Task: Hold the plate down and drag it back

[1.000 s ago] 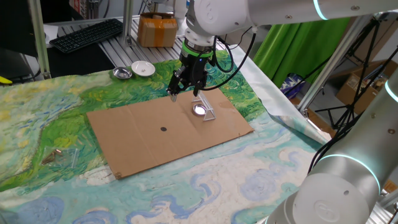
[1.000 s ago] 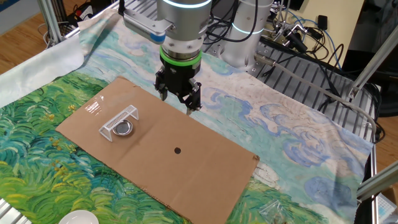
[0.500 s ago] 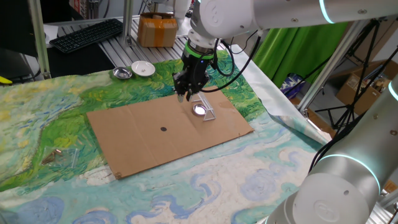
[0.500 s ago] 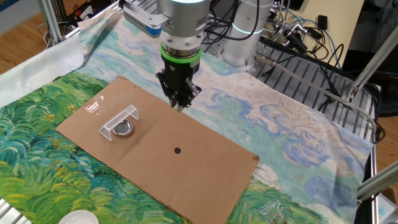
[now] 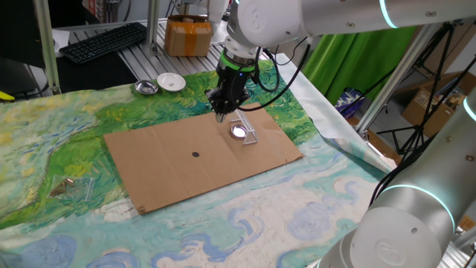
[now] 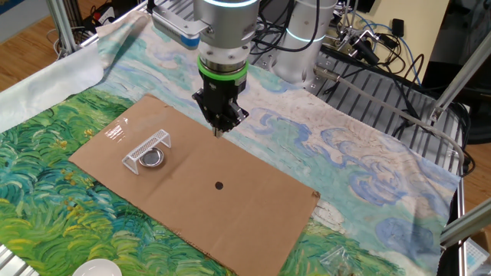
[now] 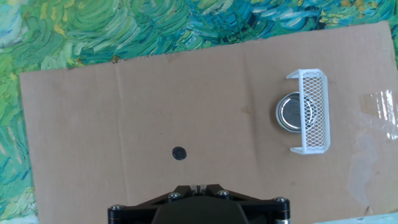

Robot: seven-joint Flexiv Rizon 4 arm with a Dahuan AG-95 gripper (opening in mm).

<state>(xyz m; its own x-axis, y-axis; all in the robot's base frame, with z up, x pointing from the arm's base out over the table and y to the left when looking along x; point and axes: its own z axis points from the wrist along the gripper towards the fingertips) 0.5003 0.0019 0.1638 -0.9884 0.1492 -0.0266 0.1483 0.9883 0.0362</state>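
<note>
The plate [image 5: 238, 132] is a tiny shiny silver dish on the brown cardboard sheet [image 5: 171, 160], tucked against a white mesh bracket [image 5: 248, 132]. It also shows in the other fixed view [image 6: 153, 159] and in the hand view [image 7: 288, 112], where the bracket [image 7: 314, 111] covers its right edge. My gripper [image 5: 221, 114] hangs above the cardboard, apart from the plate, with its jaws shut and empty. In the other fixed view the gripper [image 6: 219, 132] is to the right of and beyond the plate. In the hand view its fingertips [image 7: 198, 186] meet at the bottom edge.
A black dot [image 7: 179, 153] marks the middle of the cardboard. A white bowl [image 5: 171, 82] and a second small metal dish [image 5: 146, 88] sit at the far edge of the painted cloth. A keyboard [image 5: 104, 41] and a box [image 5: 187, 37] lie beyond.
The jaws have gone from open to shut. The hand has stayed in about the same place. The plate has not moved.
</note>
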